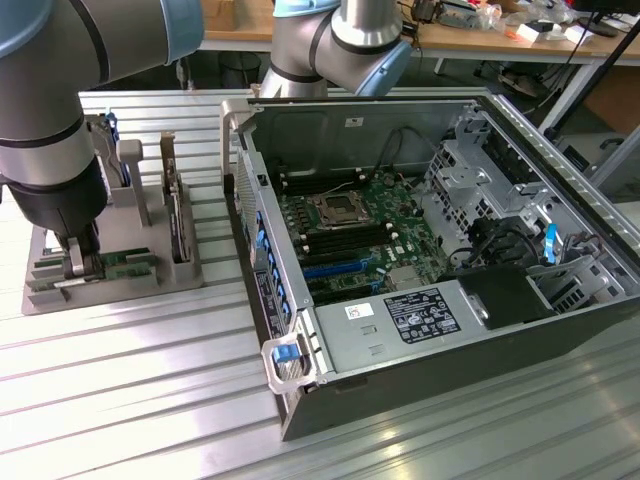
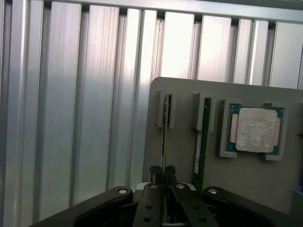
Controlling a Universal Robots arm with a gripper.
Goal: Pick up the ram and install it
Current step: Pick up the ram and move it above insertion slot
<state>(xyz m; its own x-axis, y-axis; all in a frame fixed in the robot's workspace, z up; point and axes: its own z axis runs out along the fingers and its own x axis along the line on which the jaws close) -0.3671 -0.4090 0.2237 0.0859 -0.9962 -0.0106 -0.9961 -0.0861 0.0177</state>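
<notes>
The desk (image 1: 120,400) was ribbed, brushed metal with a soft sheen. The tray (image 2: 246,179) looked matt grey plastic, the claw (image 2: 163,171) matt black, the ram (image 2: 164,132) dull green board, the chip (image 2: 256,129) satin silver metal.

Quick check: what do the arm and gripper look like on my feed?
The arm is a thick silver-grey tube with light blue joint caps and a black wrist section. The gripper is black, with jointed linkage bars, small silver bolts and two slim fingers.
</notes>
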